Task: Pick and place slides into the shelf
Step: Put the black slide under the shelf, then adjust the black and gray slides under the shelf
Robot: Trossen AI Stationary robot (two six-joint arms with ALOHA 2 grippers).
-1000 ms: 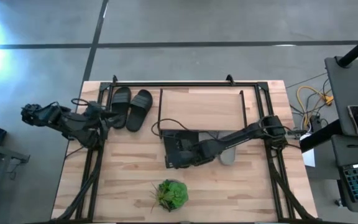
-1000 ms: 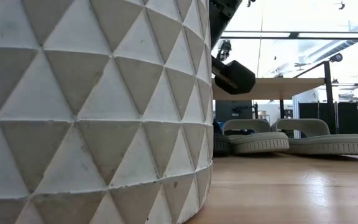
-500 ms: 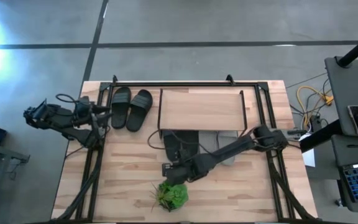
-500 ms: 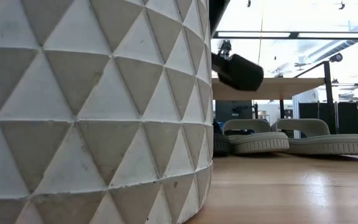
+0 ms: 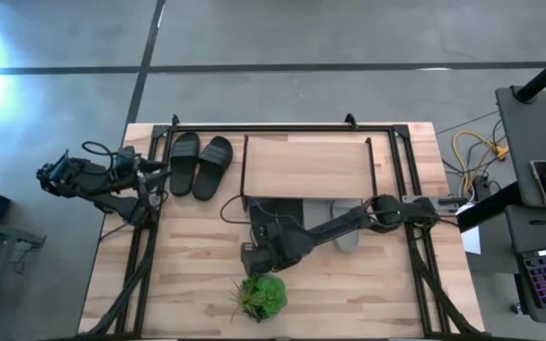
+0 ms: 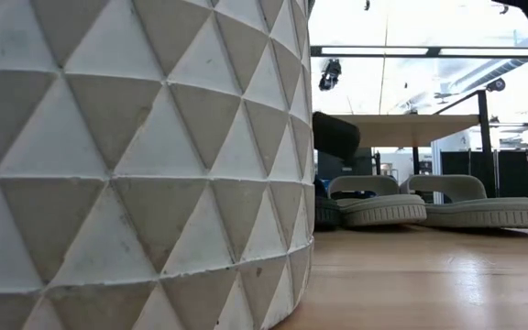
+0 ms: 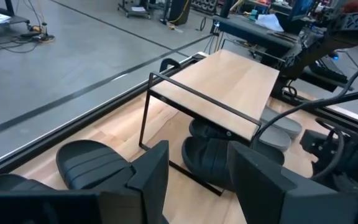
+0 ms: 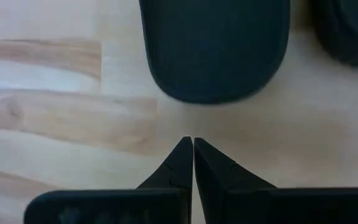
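The shelf [image 5: 306, 166] stands at the table's far side, a wooden top on a thin black frame. Two black slides [image 5: 197, 163] lie flat on the table left of it. Another black pair [image 7: 210, 158] and a pale grey pair [image 6: 379, 207] rest on their soles under the shelf, sticking out at its near side. My right gripper [image 8: 192, 149] is shut and points down at the bare wood just short of one black slide's rounded end [image 8: 215, 56], touching nothing. My left gripper [image 7: 194, 180] is open at the table's left edge, facing the shelf.
A green plant [image 5: 262, 296] in a white faceted pot [image 6: 136, 165] stands near the front edge, close to my right gripper. Black rails [image 5: 145, 246] run along both table sides. There is bare wood at the near left and near right.
My right gripper has gone from the shelf's near side toward the table's near edge and down, tipping steeper, and stays shut. My left arm has drawn back toward the table's left edge, away from the black slides. No slide has moved.
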